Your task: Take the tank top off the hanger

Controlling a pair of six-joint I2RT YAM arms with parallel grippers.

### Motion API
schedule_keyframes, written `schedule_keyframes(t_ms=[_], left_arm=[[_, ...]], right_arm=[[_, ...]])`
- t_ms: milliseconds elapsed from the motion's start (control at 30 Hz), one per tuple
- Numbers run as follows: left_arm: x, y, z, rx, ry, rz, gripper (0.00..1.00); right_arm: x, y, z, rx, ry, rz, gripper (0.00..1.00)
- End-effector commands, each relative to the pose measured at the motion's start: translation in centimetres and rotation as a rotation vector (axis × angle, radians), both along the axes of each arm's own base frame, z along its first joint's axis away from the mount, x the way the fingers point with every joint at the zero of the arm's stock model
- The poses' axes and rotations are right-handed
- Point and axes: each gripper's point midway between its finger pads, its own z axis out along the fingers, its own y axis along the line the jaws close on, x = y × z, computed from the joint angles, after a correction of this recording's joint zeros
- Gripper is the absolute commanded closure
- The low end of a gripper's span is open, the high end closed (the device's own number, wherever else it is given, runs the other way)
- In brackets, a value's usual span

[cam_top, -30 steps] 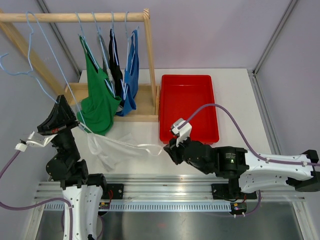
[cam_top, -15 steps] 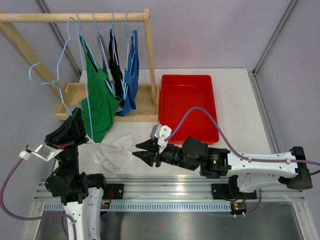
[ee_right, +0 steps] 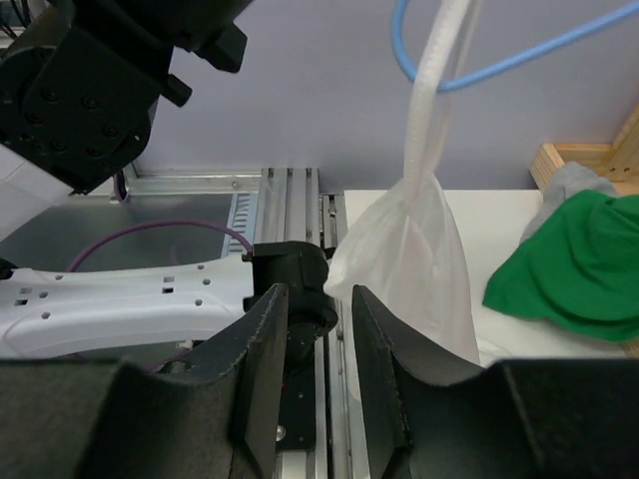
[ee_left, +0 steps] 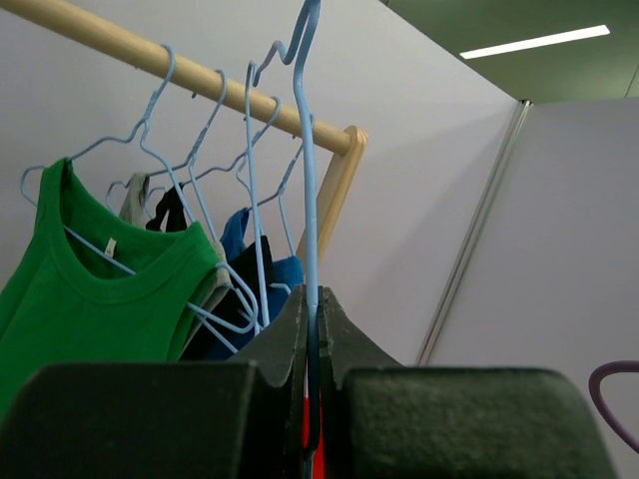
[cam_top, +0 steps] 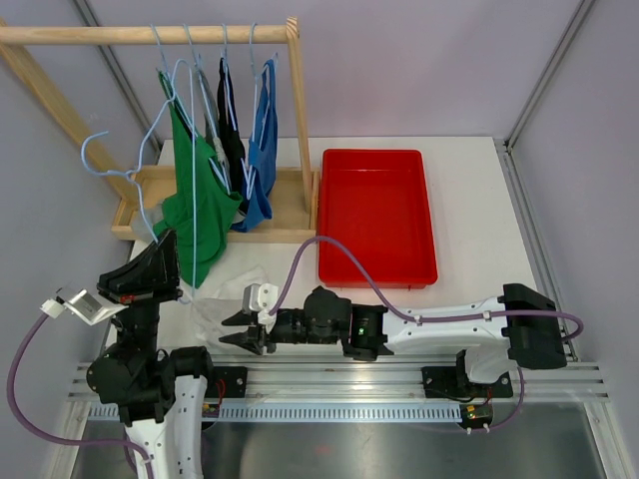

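Observation:
A white tank top (cam_top: pixel 215 304) hangs in the air near the left arm, one strap still looped over a light blue wire hanger (cam_top: pixel 137 195). My left gripper (cam_top: pixel 168 242) is shut on the hanger's lower wire (ee_left: pixel 311 249), holding it upright off the rack. In the right wrist view the white tank top (ee_right: pixel 424 254) hangs from the blue hanger (ee_right: pixel 479 70) just right of and beyond my fingers. My right gripper (cam_top: pixel 232 330) is open at the garment's near right edge, and nothing sits between its jaws (ee_right: pixel 319 299).
A wooden rack (cam_top: pixel 150 35) at the back left carries several hangers with a green tank top (cam_top: pixel 195 210), a black one and a blue one (cam_top: pixel 262 150). A red tray (cam_top: pixel 377 215) sits right of the rack. The base rail (cam_top: pixel 339 384) runs along the near edge.
My right gripper let go of the white strap, opened and swung left to the garment. The left arm brought the hanger lower and rightwards, and the tank top now hangs loose from it.

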Motion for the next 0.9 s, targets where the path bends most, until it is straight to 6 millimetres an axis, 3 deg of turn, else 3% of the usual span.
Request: schedule_keyframes(t_ms=[0,233,467,867], left_arm=[[-0.9,-1.0,0.0,0.002,0.016,-0.063,1.0],[-1.0,-0.9,-1.3,-0.013,0.054,-0.059,1.0],[-0.9,-1.1,-1.8,-0.017,0.078,-0.072,1.0],[-2.3,-0.9,-1.3,-0.014,0.045,-0.048,1.0]], right_arm=[[-0.9,1.0,6.5,0.195,-0.053,0.048,0.6],[-0.5,2.6,7.5,0.216,-0.093,0.043,0.61],[0.4,3.9,6.6,0.196,-0.101,0.032,0.62],[2.1,4.1,5.5,0.173,-0.077,0.007,0.65]])
